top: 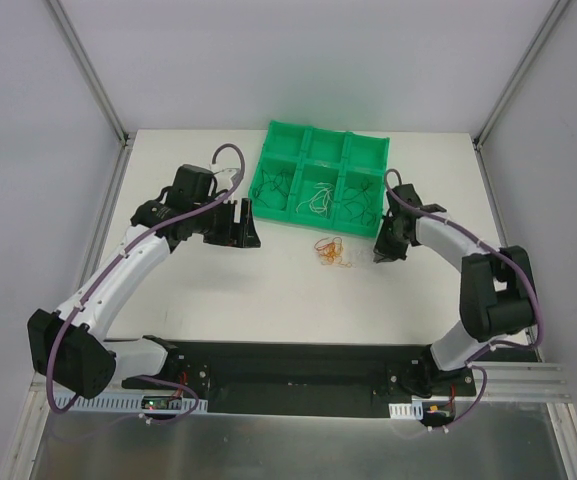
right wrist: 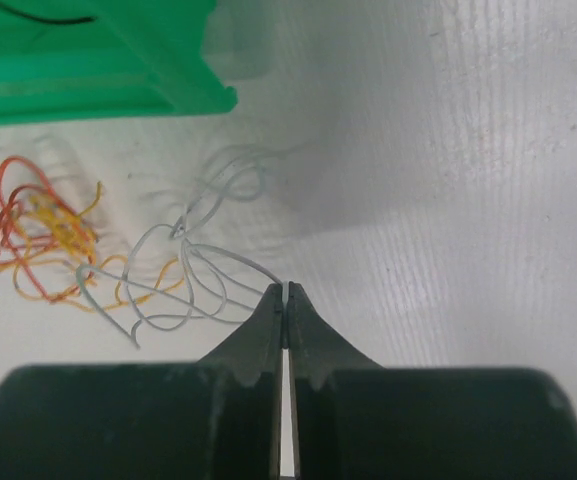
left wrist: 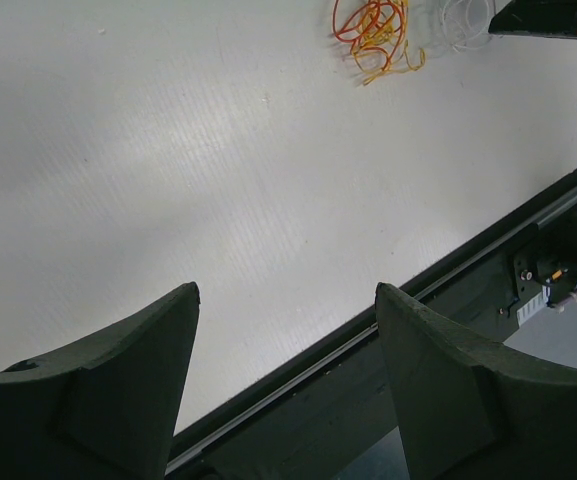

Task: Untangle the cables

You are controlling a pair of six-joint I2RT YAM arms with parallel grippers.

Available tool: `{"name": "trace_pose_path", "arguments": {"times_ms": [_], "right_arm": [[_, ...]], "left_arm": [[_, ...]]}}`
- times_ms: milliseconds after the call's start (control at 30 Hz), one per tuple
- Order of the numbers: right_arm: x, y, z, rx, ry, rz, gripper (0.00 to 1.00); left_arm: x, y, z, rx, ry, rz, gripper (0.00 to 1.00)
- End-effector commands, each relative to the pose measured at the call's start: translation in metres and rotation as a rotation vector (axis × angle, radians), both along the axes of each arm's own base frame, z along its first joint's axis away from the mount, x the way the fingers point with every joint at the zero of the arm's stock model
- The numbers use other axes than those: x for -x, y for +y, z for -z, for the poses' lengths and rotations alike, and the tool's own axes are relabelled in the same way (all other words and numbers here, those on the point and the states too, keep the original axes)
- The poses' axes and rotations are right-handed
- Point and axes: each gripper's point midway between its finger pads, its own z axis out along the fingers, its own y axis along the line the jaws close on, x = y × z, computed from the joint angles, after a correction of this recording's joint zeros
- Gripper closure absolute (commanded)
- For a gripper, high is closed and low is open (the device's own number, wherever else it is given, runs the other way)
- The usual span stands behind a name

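Cables (right wrist: 38, 235): red-orange tangle on white table (top: 218, 290), just before green tray (top: 286, 128), white wire (right wrist: 198, 270) looped beside. Jaws of right gripper (right wrist: 285, 292) pressed together, pinching white wire's end. Jaws of left gripper (left wrist: 286, 292) spread, holding nothing, well apart from tangle.

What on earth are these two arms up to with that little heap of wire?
They are untangling thin wires on the table by the green tray. The right pincer is shut on a loop of white wire, beside the red and orange tangle. The left pincer hangs open over bare table, holding nothing. More wires lie in the tray's compartments.
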Motion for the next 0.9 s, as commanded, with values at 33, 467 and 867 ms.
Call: {"name": "trace_pose_path", "arguments": {"times_ms": [33,467,867], "right_arm": [[0.004,0.011,-0.046,-0.073,-0.152,-0.159,1.0],[0.048,0.139,-0.137,-0.495,-0.494,-0.721,1.0],[0.075,0.199,-0.16,-0.583,-0.635,-0.896,1.0]], "left_arm": [[0.002,-0.01,-0.009,0.021,-0.016,0.048,0.3],[0.021,-0.068,-0.022,0.323,0.15,0.306,0.27],[0.035,-0.082,-0.013,0.431,0.295,0.402,0.31]]}}
